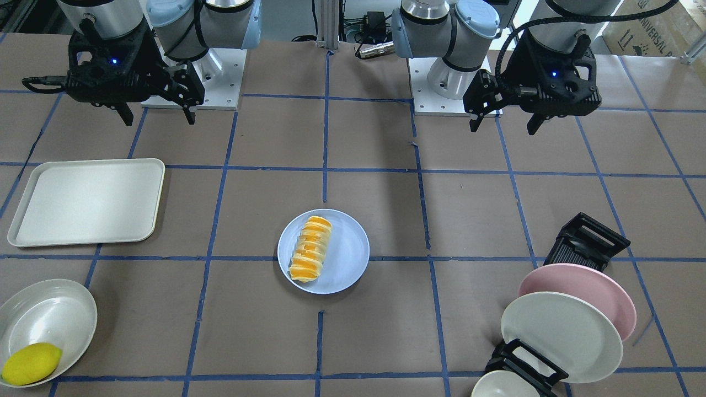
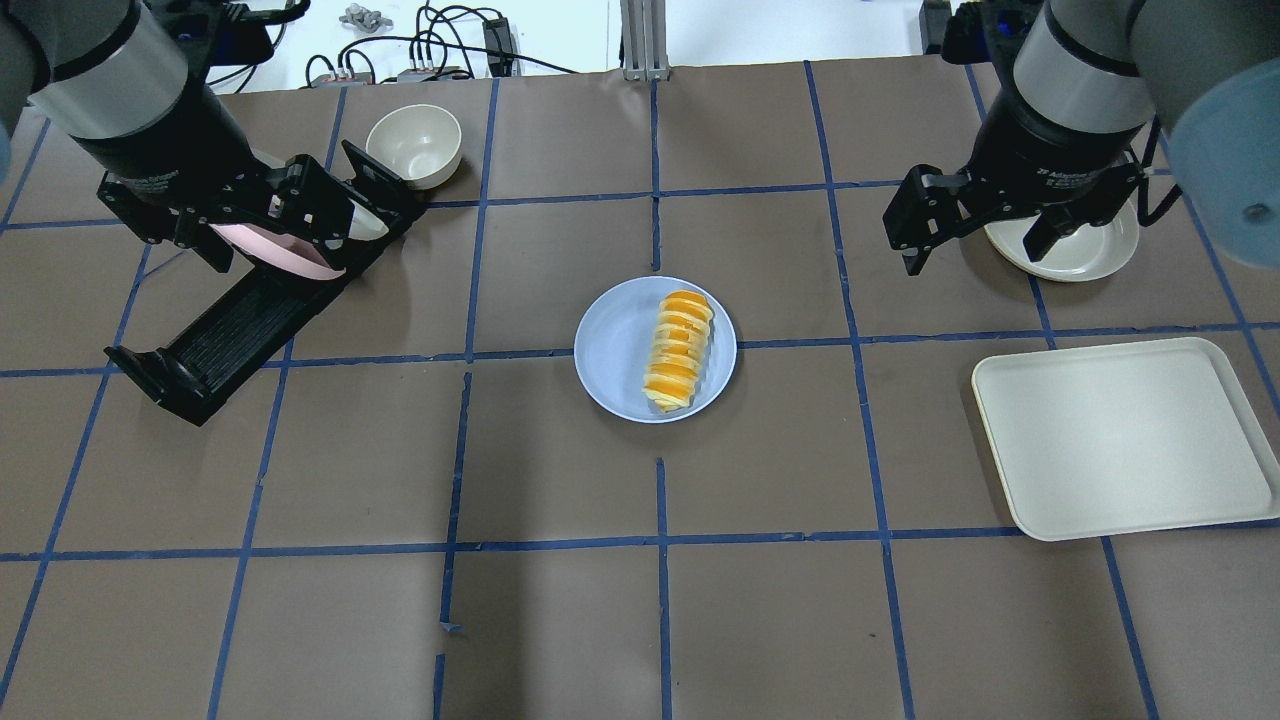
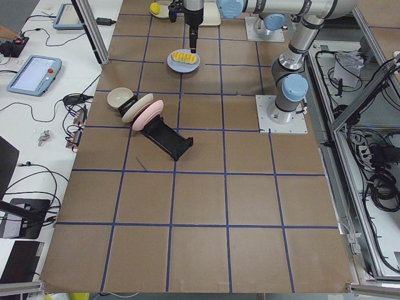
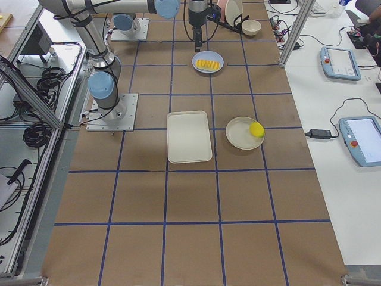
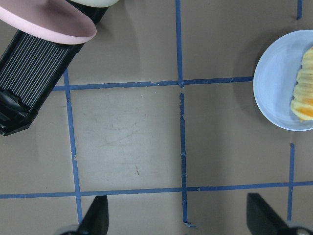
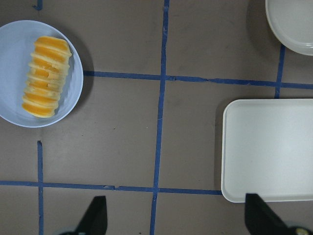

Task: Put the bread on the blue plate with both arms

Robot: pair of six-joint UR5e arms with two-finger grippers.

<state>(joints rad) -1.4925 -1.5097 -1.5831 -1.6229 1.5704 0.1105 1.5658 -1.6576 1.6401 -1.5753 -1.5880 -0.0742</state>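
Both hands hang wide and empty: my left hand (image 1: 503, 125) and right hand (image 1: 159, 117) sit well back from the bread (image 2: 682, 350), which lies on the blue plate (image 2: 612, 352) at the middle of the bench (image 2: 560, 620). I judge the placing done; next I need only park both hands.

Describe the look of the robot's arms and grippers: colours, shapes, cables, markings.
Both arms are grey-metal tubes with light-blue joint caps: the left arm and the right arm. Each ends in a black, angular gripper with a small blue light, the left gripper and the right gripper, with two slim black fingers. A black braided cable runs to the left one.
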